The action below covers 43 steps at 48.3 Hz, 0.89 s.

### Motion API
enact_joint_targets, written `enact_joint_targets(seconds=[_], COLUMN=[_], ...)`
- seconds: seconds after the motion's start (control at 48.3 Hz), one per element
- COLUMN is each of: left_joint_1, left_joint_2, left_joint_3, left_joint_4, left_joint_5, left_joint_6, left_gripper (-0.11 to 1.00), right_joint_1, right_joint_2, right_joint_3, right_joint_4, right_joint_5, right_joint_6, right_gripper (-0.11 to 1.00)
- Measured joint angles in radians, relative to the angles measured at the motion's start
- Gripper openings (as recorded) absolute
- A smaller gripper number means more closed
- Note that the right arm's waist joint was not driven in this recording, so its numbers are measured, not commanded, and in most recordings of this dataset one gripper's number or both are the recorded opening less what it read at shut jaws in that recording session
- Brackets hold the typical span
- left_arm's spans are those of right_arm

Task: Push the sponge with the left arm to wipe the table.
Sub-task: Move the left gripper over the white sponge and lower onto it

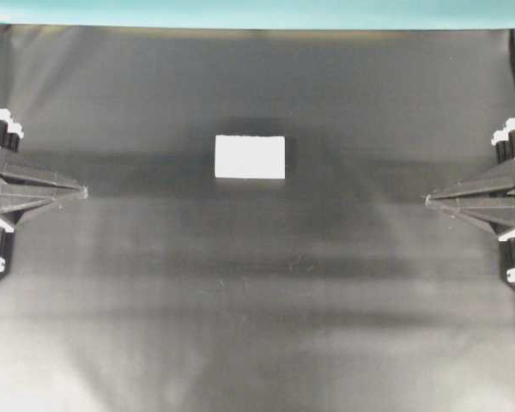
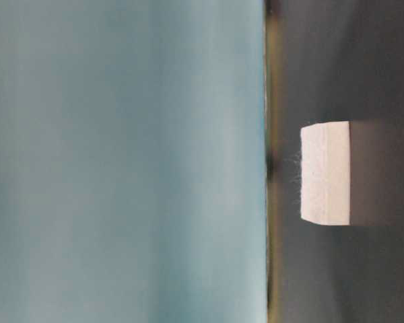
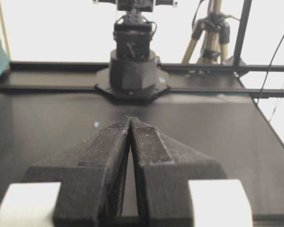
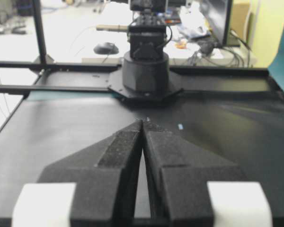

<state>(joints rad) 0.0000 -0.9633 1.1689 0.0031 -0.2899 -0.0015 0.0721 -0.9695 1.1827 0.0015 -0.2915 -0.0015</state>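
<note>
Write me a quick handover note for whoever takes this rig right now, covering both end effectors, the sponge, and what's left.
Left end effector: shut, empty, at the left edge of the overhead view, clear of the sponge.
Right end effector: shut, empty, at the right edge.
Sponge: flat on the table, mid-table toward the teal strip, nothing touching it.
Done: nothing visible yet.
Left: bring the left arm to the sponge and push it across the table.

Overhead camera is looking straight down on the table [image 1: 257, 326]. Table-level camera, turned sideways, is sitting close to the sponge [image 2: 325, 173], which overhead is also showing. Each wrist camera is looking along its closed gripper [image 3: 129, 119] toward the opposite arm's base [image 3: 132, 71].
</note>
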Motion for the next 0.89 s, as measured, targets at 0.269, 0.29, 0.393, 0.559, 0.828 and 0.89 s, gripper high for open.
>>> enact_joint_targets(seconds=[0.269, 0.29, 0.393, 0.559, 0.828, 0.89], left_joint_1=[0.077, 0.086, 0.124, 0.172, 0.253, 0.264], left_joint_2=[0.225, 0.245, 0.351, 0.538, 0.834, 0.885], left_joint_3=[-0.083, -0.087, -0.127, -0.213, -0.419, -0.462], left_joint_4=[0.032, 0.032, 0.034, 0.034, 0.035, 0.035], left_joint_5=[0.002, 0.002, 0.000, 0.002, 0.049, 0.074], left_joint_6=[-0.284, -0.296, -0.316, -0.327, -0.356, -0.362], left_gripper=[0.00, 0.00, 0.00, 0.01, 0.10, 0.17], right_joint_1=[0.000, 0.000, 0.000, 0.000, 0.000, 0.000], right_joint_2=[-0.002, -0.002, -0.002, 0.003, 0.044, 0.049], right_joint_3=[0.000, 0.000, 0.005, 0.021, 0.083, 0.087], right_joint_4=[0.000, 0.000, 0.000, 0.026, 0.063, 0.064], right_joint_5=[0.009, 0.011, 0.037, 0.080, 0.087, 0.087], right_joint_6=[0.003, 0.003, 0.006, 0.008, 0.023, 0.038], right_gripper=[-0.01, -0.01, -0.01, -0.01, -0.01, -0.01])
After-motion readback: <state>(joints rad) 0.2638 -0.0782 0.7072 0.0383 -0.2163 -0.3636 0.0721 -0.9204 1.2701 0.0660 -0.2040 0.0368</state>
